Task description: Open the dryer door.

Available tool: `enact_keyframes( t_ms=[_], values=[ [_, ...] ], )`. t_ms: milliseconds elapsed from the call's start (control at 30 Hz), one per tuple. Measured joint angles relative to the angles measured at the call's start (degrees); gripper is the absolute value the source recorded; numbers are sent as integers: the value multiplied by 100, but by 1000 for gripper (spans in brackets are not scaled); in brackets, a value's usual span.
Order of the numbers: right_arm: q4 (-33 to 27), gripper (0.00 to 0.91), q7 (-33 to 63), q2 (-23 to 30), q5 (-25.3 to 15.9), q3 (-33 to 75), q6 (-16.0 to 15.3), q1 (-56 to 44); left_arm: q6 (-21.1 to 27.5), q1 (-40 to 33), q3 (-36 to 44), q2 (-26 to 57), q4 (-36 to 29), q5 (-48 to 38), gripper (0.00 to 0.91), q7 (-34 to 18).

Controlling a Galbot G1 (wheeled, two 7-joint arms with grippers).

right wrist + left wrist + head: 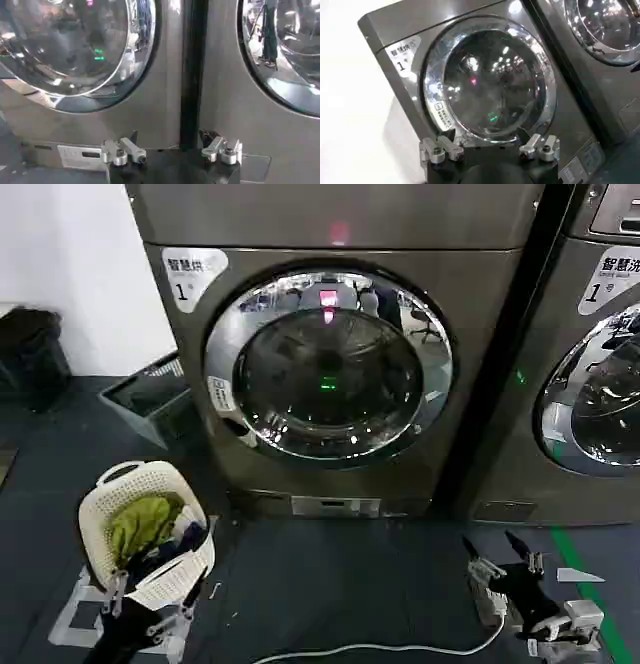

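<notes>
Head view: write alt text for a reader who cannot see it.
The dryer stands with the dryer door shut, a second machine beside it. A laundry basket sits on the floor near the left gripper; the open right gripper is low, away from the door.

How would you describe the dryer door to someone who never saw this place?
Two bronze-grey machines stand side by side; take the dryer on the robot's left. Its dryer door is the round chrome-rimmed dark glass, shut, with a red light above.

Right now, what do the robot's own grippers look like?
Both the left gripper and the right gripper have a dark, boxy body with two silver metal knuckles, each pinned by a round bolt, carrying slim black fingers. A white cable trails across the floor toward the right one.
</notes>
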Motion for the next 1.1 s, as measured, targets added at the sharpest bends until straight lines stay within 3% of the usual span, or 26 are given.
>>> enact_keyframes(
  t_ms=[100, 300, 533, 1100],
  values=[
    [-47, 907, 73, -122, 215, -116, 284, 77, 11, -11, -2, 11, 1, -4, 907, 2],
    [-109, 907, -115, -413, 350, -338, 472, 284, 45, -58, -34, 52, 42, -10, 907, 15],
    [-46, 907, -293, -969, 657, -758, 560, 668, 45, -62, 30, -47, -40, 98, 907, 15],
    [-523, 907, -199, -1888, 761, -2497, 615, 2521, 2, 210, 52, -385, -428, 349, 907, 20]
  ],
)
